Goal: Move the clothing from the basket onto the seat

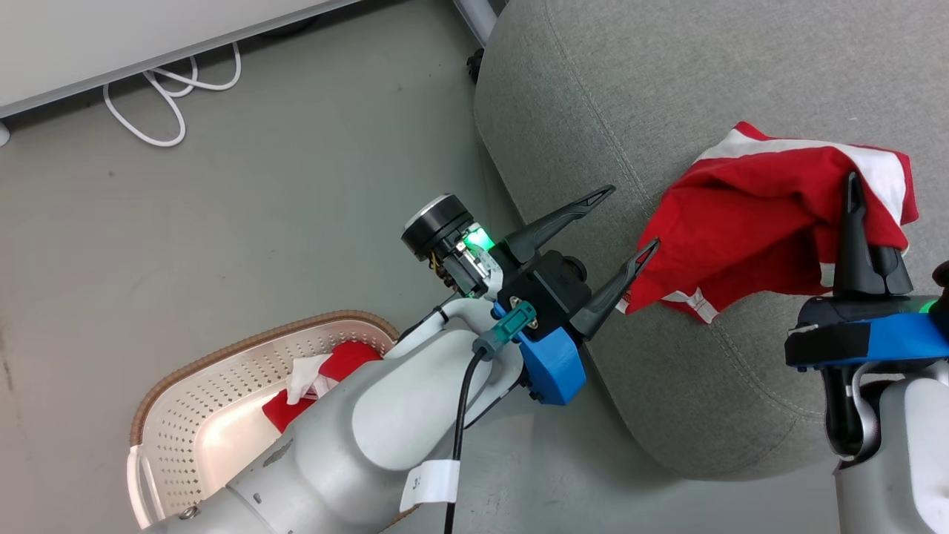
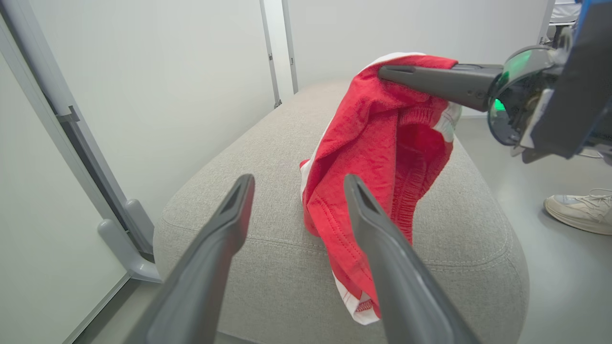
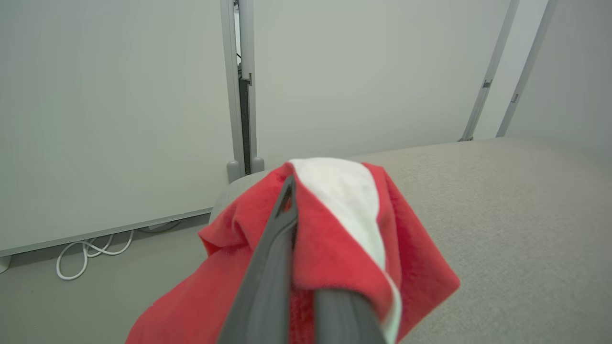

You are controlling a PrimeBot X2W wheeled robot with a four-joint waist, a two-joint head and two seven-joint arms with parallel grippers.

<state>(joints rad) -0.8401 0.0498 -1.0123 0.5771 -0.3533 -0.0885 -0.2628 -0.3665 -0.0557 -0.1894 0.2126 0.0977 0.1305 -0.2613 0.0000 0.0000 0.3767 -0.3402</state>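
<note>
One red garment [image 1: 749, 215] with white trim and a gathered waistband hangs over the grey seat [image 1: 615, 89], with my right gripper [image 1: 852, 185] shut on its top. In the left wrist view the garment [image 2: 382, 143] droops from the right gripper [image 2: 397, 74] down past the seat's [image 2: 229, 239] rounded front edge. My left gripper [image 1: 634, 216] is open and holds nothing, just left of the garment's lower hem. A second red garment [image 1: 345, 363] lies in the cream basket [image 1: 215, 386] at the lower left, partly hidden by my left forearm. In the right wrist view the garment [image 3: 334, 239] drapes over the right gripper [image 3: 296, 205].
A white cable [image 1: 159, 93] loops on the floor by the wall panel at the upper left. A person's pale shoe [image 2: 578, 210] stands on the floor beyond the seat. A dark castor [image 1: 474, 67] sits at the seat's far corner. Grey floor lies between basket and seat.
</note>
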